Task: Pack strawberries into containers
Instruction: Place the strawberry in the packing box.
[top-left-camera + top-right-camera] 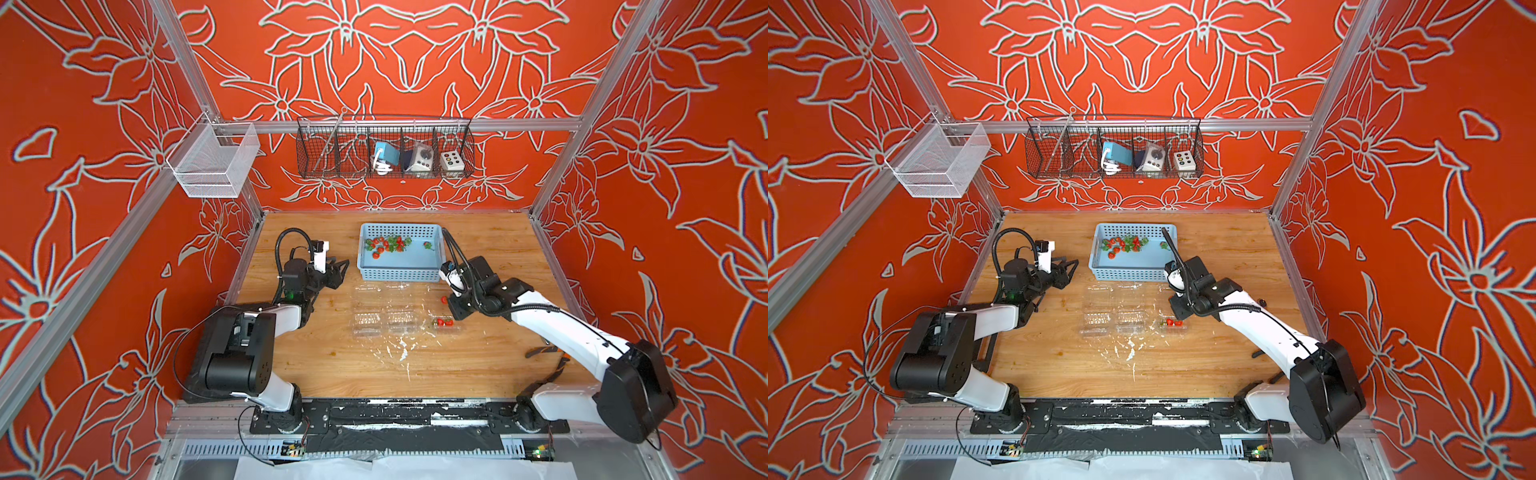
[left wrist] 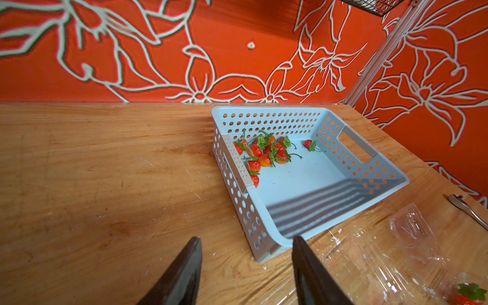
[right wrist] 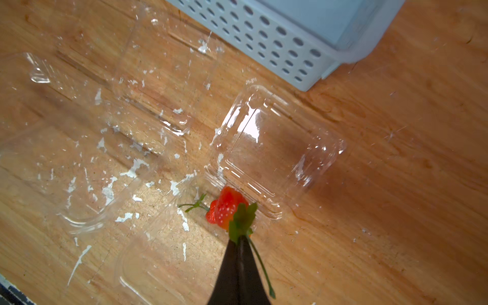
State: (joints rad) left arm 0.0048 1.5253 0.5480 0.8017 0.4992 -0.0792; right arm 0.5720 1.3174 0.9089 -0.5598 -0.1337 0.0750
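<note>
Transparent containers (image 3: 277, 148), outlines barely discernible

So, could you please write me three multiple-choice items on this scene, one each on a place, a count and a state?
1. Where do most strawberries lie?
A. on the bare table
B. in the white mesh basket
C. in the light blue basket

2. How many of the clear containers hold berries?
A. none
B. one
C. all three

3. The right gripper is
A. shut on a strawberry
B. open and empty
C. shut on a container lid

Answers:
1 C: the red cluster lies on the basket's floor in both top views.
2 B: only the container nearest the right arm shows two red berries inside.
3 A: in the right wrist view its jaws pinch the berry at its green cap.
</note>
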